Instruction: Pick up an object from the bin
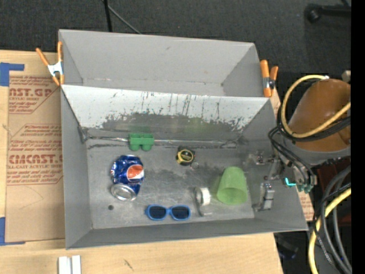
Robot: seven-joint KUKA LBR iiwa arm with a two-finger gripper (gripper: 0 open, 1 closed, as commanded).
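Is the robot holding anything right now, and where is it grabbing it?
Nothing looks held. The gripper is beside the green cup, not on it.

One camera looks obliquely down into the bin.

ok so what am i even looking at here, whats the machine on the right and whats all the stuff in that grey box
This is one camera looking down, slightly from the side, into a grey metal bin. On the right is a robot arm with an orange cover and cables. Its job is to pick one thing out of the bin. Its tool, the part that grasps, sits low at the bin's right side, just beside a green cup lying on its side. Also on the bin floor are a crushed blue drinks can, blue sunglasses, a green block, a small yellow and black thing and a small silvery thing. I see nothing held in the tool.
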